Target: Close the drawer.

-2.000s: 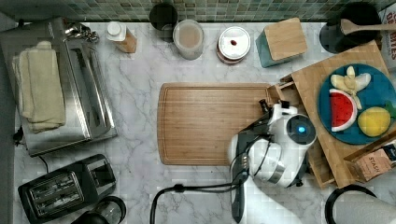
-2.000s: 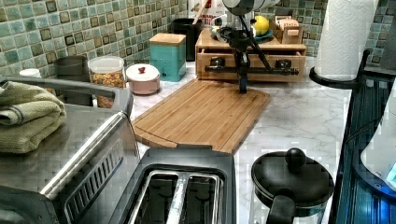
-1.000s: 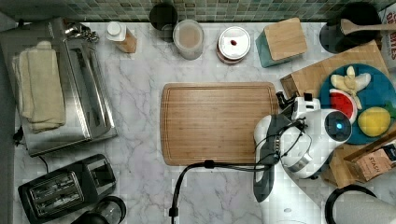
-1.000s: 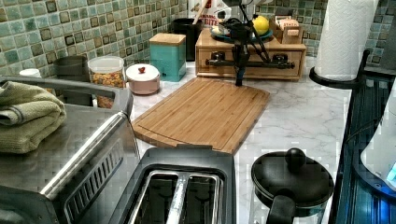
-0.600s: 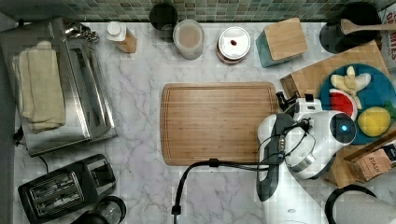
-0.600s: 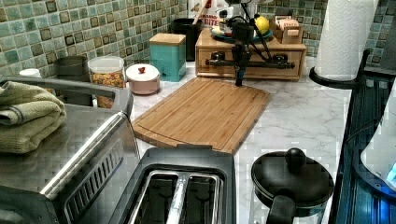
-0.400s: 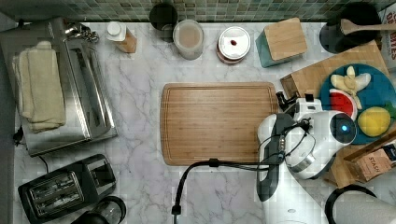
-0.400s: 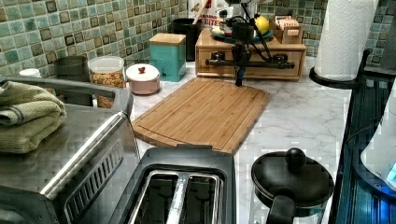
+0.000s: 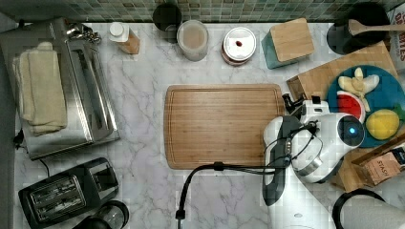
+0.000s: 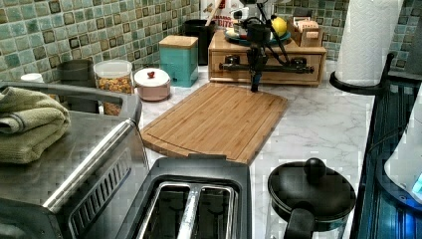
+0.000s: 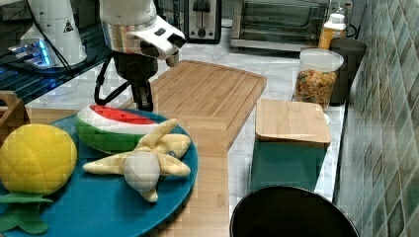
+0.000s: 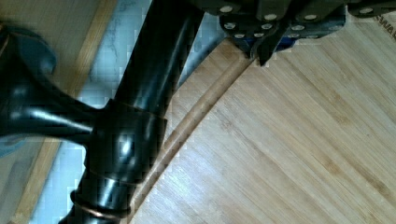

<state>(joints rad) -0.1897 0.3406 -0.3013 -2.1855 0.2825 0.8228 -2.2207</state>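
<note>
The drawer (image 10: 269, 65) sits in the wooden box (image 9: 321, 78) with its front about flush, and a black bar handle (image 10: 234, 64) runs across it. My gripper (image 10: 255, 84) hangs straight down right in front of that handle, tips just above the cutting board's far edge. In the wrist view the handle (image 12: 136, 112) lies close beside the shut fingertips (image 12: 259, 48), which hold nothing. In the top view the gripper (image 9: 289, 102) is at the box's left edge. It stands behind the plush watermelon in the right view (image 11: 145, 100).
A large cutting board (image 9: 223, 126) lies in front of the box. On the box stands a blue plate (image 9: 365, 103) of plush fruit. A teal canister (image 10: 178, 59), jars, a toaster oven (image 9: 62, 90), a toaster (image 9: 67, 191) and a paper towel roll (image 10: 366, 40) ring the counter.
The arm moved toward the top view's right, and the drawer front slid back into the box. Over the last half second it has hardly moved.
</note>
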